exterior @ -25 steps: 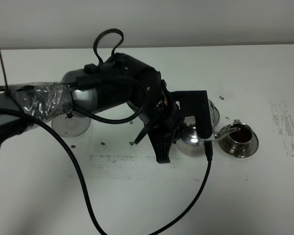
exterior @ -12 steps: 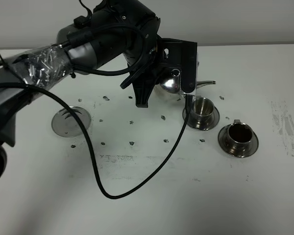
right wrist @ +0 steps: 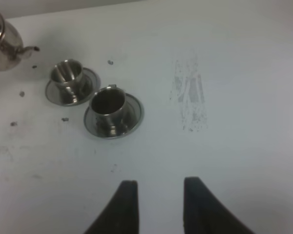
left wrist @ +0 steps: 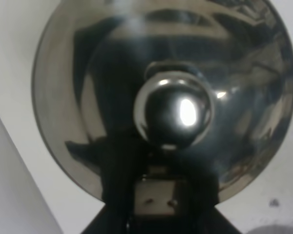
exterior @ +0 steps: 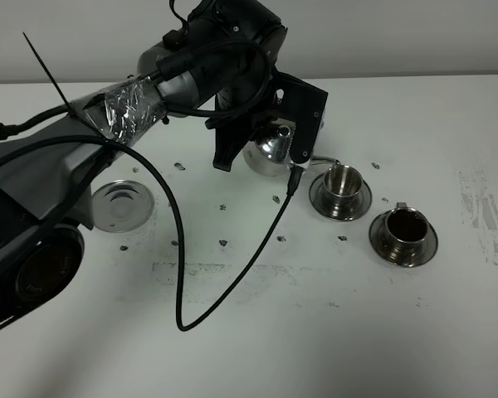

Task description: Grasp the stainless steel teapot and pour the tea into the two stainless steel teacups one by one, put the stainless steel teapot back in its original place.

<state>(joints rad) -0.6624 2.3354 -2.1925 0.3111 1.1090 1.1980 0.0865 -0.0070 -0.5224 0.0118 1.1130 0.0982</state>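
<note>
My left gripper (exterior: 270, 133) is shut on the stainless steel teapot (exterior: 268, 152) and holds it about upright, just left of the farther teacup (exterior: 341, 183). The thin spout (exterior: 322, 159) points at that cup. In the left wrist view the teapot's lid and knob (left wrist: 173, 109) fill the frame. The farther cup looks empty; the nearer teacup (exterior: 404, 230) holds dark tea. Each cup stands on a steel saucer. My right gripper (right wrist: 158, 200) is open and empty, well short of the teacups (right wrist: 67, 77) (right wrist: 109, 105).
A bare round steel saucer (exterior: 122, 205) lies on the white table at the left. A black cable (exterior: 179, 274) loops from the left arm across the table's middle. Small dark drops (exterior: 223, 242) dot the tabletop. A scuffed patch (exterior: 480, 211) marks the right side.
One second ago the teapot was tilted over the nearer cup. It was then lifted back and left, and now is held upright beside the farther cup.
</note>
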